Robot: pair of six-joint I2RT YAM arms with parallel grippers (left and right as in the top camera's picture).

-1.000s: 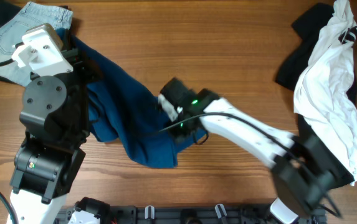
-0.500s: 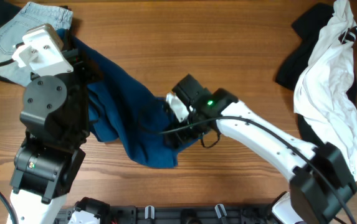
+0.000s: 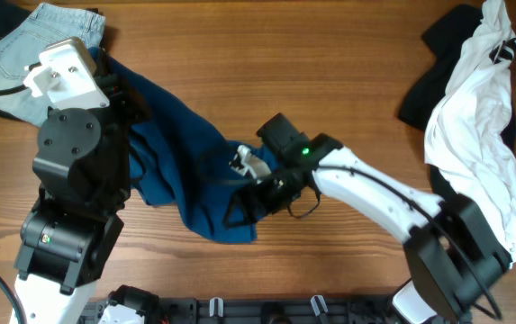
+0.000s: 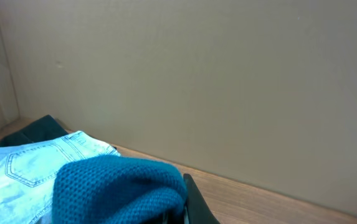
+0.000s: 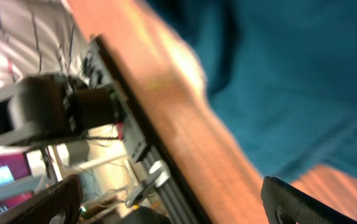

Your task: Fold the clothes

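My right fingers (image 3: pixel 247 184) just went from shut to wide open and hold nothing, sitting over the lower edge of the shirt (image 3: pixel 185 153) at frame centre. Left fingers (image 4: pixel 187 205) are clamped shut, apparently on a shirt bunch at upper left, beside the jeans (image 3: pixel 23 45). The shirt's still crumpled, so a regrasp is probably next. There's bare surface (image 3: pixel 330 54) above centre, and the white garment (image 3: pixel 474 117) is well apart at far right.

White right arm (image 3: pixel 366 193), black joints (image 3: pixel 456 252), green light (image 3: pixel 304 151).

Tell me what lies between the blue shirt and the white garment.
Mostly bare wooden table, crossed lower down by the right arm; the overhead view shows it.
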